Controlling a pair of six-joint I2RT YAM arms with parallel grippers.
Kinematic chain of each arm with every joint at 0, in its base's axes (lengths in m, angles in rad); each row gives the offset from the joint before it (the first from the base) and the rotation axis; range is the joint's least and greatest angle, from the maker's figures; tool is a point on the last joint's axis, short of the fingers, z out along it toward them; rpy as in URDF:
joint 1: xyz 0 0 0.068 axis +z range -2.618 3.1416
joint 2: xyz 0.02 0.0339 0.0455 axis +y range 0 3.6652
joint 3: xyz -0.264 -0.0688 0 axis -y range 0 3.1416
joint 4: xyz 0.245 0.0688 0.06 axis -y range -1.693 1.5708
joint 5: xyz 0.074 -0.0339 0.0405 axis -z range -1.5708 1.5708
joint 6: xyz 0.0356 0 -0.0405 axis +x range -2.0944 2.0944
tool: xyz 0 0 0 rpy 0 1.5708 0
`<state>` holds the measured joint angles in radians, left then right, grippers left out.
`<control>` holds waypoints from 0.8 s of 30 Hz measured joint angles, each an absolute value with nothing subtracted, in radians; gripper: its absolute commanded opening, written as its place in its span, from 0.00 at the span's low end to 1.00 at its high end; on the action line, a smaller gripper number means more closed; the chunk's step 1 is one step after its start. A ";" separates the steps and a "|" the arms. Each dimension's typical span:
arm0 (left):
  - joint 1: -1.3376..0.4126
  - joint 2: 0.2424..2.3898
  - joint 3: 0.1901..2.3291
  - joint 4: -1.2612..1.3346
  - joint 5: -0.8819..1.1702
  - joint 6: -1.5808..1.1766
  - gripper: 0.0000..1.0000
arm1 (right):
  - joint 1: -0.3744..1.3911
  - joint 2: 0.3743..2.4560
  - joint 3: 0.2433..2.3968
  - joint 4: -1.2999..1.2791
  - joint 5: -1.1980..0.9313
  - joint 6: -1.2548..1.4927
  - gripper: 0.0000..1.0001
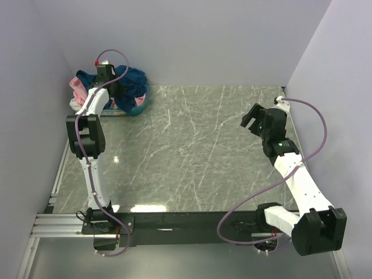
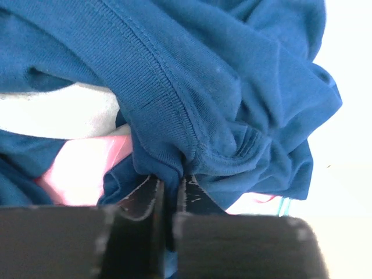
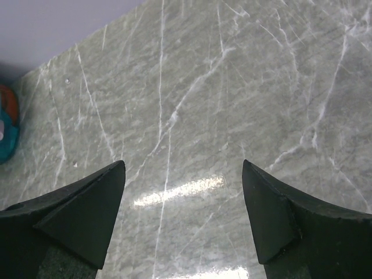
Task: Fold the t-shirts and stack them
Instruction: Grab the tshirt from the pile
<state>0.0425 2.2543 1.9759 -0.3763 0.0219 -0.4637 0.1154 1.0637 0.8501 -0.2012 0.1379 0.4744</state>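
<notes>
One navy t-shirt [image 2: 221, 87], pinched — left gripper [image 2: 170, 189]

navy t-shirt [image 1: 132, 81]: crumpled, topmost of heap, far-left corner
pink t-shirt [image 1: 77, 85]: bunched beneath, left side
white t-shirt [image 2: 58, 113]: under navy folds

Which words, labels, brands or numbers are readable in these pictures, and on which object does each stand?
None can be read. The navy blue t-shirt in the left pincer shows only plain cloth and a seam; the table and the right pincer bear no writing.
</notes>
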 measured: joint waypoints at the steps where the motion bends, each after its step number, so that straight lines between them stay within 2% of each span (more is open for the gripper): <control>1: 0.043 2.253 1.976 -0.369 0.021 -0.464 0.00 | 0.115 1.068 0.854 -0.198 0.137 0.474 0.87; 7: 0.043 2.225 1.960 -0.352 -0.006 -0.467 0.00 | 0.115 1.107 0.871 -0.187 0.112 0.476 0.85; 24: 0.043 1.946 1.991 -0.334 -0.021 -0.430 0.00 | 0.115 1.162 0.894 -0.173 0.064 0.493 0.82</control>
